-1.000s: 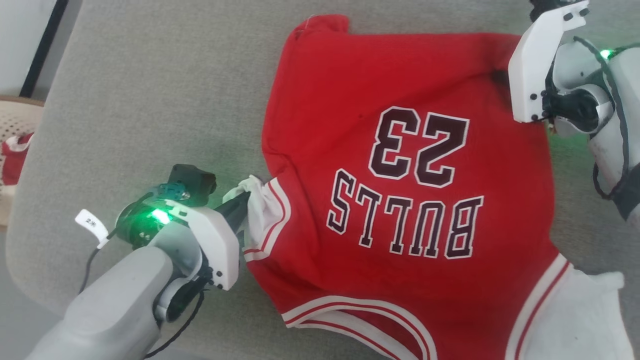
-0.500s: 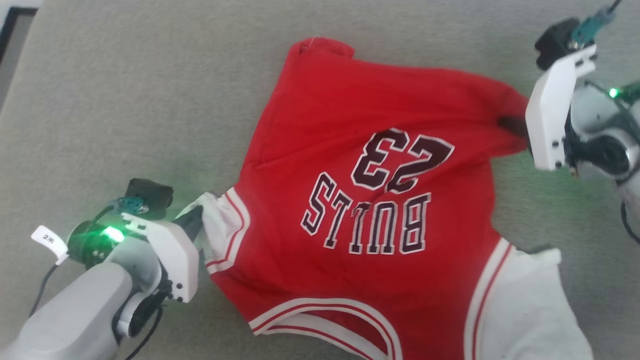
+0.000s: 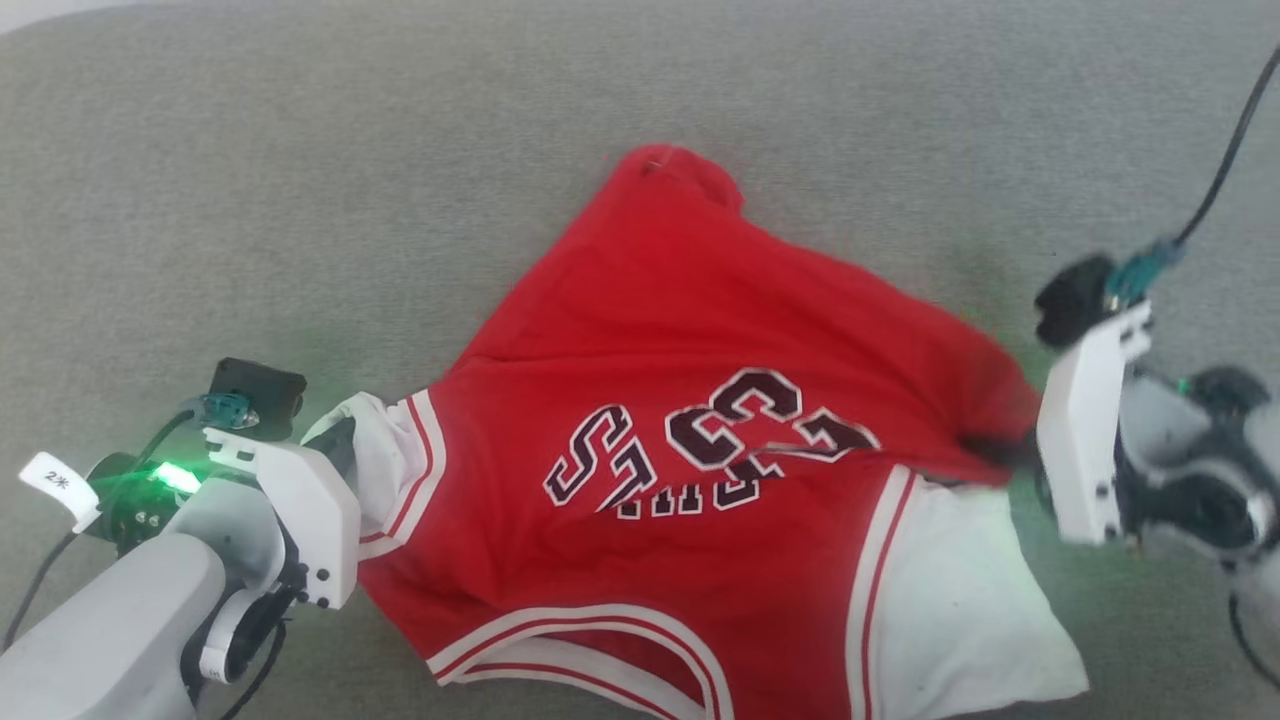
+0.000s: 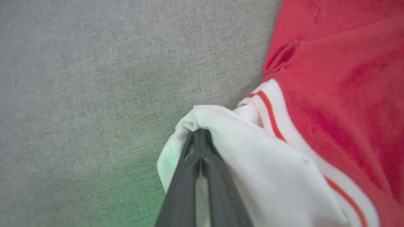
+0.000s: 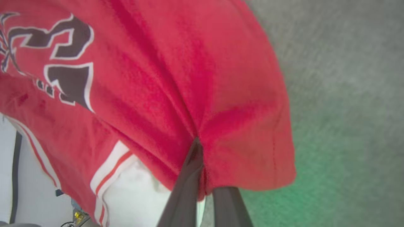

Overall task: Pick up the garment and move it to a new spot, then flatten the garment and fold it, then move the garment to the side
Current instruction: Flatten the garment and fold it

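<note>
The garment [image 3: 690,330], a red T-shirt with white sleeves and dark white-edged lettering, lies on the grey cushion with its hem edge folded toward the collar, creasing the letters. My left gripper [image 3: 345,440] is shut on the white left sleeve [image 4: 240,142], fingers [image 4: 189,176] pressed together through the cloth. My right gripper [image 3: 1005,452] is shut on the red hem corner [image 5: 240,148], which drapes over its fingers [image 5: 186,192]. The other white sleeve [image 3: 960,600] lies flat at the lower right.
The grey fabric cushion [image 3: 400,180] spreads wide behind and to both sides of the shirt. A black cable [image 3: 1225,160] runs up from my right wrist. Green light from both wrists tints the cushion.
My right gripper has pulled the red hem corner down toward the collar, folding the shirt over its lettering. The left gripper kept its hold on the sleeve. The camera has tilted.
</note>
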